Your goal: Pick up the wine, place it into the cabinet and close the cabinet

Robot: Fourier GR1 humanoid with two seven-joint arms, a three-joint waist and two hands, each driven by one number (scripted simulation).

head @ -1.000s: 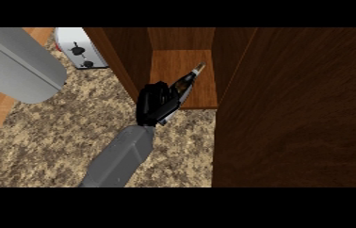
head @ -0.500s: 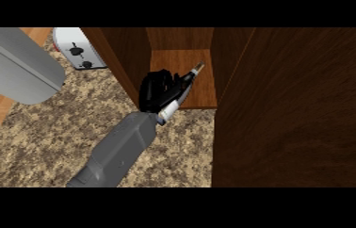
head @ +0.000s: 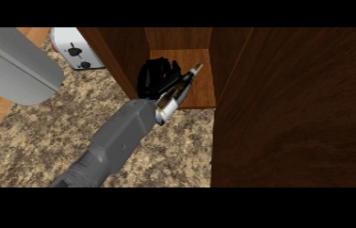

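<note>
My left hand [head: 157, 76] is opening and coming away from the wine [head: 175, 94] at the cabinet [head: 198, 85] shelf. I should stand it up straight and well inside before closing the cabinet.

My left forearm [head: 115, 137]: a matte grey casing, smooth and rounded with flat, blocky facets, darker on its shaded side and paler where light catches it near the wrist. It ends in my left hand [head: 154, 77], black all over, with slim black fingers [head: 161, 63] showing faint highlights.
</note>
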